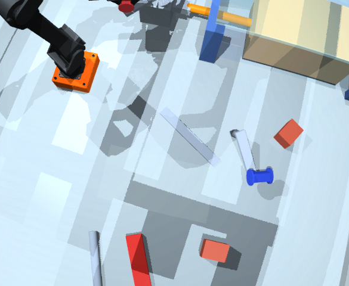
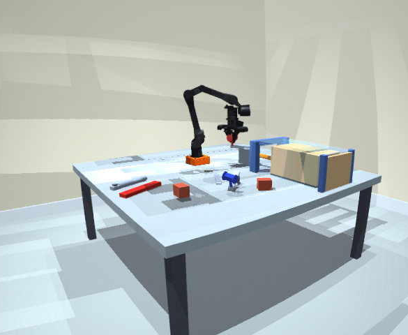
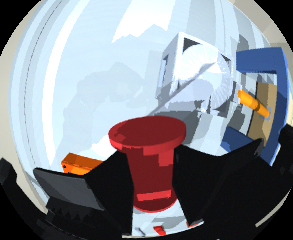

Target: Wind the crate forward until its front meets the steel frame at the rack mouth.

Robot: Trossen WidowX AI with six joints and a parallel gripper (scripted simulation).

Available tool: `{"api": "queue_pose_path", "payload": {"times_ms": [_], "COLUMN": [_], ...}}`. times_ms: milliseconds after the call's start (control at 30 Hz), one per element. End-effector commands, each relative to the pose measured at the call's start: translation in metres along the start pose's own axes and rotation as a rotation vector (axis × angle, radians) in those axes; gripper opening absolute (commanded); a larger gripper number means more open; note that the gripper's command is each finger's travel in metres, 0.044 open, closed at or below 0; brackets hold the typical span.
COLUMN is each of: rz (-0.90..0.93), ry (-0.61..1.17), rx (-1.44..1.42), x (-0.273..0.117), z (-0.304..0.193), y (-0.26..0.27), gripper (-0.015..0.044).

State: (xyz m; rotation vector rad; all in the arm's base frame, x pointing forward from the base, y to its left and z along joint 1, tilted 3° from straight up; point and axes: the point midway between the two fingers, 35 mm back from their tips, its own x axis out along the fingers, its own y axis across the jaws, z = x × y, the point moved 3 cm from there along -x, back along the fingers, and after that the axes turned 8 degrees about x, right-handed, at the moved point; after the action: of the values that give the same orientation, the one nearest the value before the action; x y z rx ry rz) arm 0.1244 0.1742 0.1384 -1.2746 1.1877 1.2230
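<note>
My gripper (image 2: 231,135) (image 3: 146,143) is shut on the red knob (image 1: 126,6) (image 2: 231,138) (image 3: 148,134) of the winch handle. The handle's thin grey arm (image 3: 178,93) runs from below the knob to the top of the grey winch (image 1: 155,15) (image 2: 244,155) (image 3: 203,75); whether its key is in the hole cannot be told. The tan crate (image 1: 303,33) (image 2: 293,164) sits flat inside the clear-panelled cubby. An orange strap (image 1: 237,19) (image 2: 264,156) (image 3: 253,103) joins crate and winch through the blue frame (image 1: 211,46) (image 2: 254,156) (image 3: 282,90). A gap separates the crate's front from the frame.
A blue-knobbed crank (image 1: 259,176) (image 2: 229,177), a pale flat bar (image 1: 190,136), two red-orange blocks (image 1: 288,133) (image 1: 215,251) (image 2: 180,190) (image 2: 264,183), a red bar (image 1: 139,258) (image 2: 140,189) and a grey rod (image 1: 95,258) (image 2: 128,182) lie on the bench. The orange arm base (image 1: 90,69) (image 2: 197,160) stands left of the winch.
</note>
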Motion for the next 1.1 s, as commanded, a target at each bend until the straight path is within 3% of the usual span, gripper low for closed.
{"api": "queue_pose_path", "payload": {"times_ms": [0,1067], "rz": [-0.018,-0.022], "ry": [0.016,0.018], "rx": [0.012,0.012], "x": [0.002,0.001], "z": [-0.008,-0.027], "y": [-0.008,-0.043], "gripper": [0.0,0.0]}}
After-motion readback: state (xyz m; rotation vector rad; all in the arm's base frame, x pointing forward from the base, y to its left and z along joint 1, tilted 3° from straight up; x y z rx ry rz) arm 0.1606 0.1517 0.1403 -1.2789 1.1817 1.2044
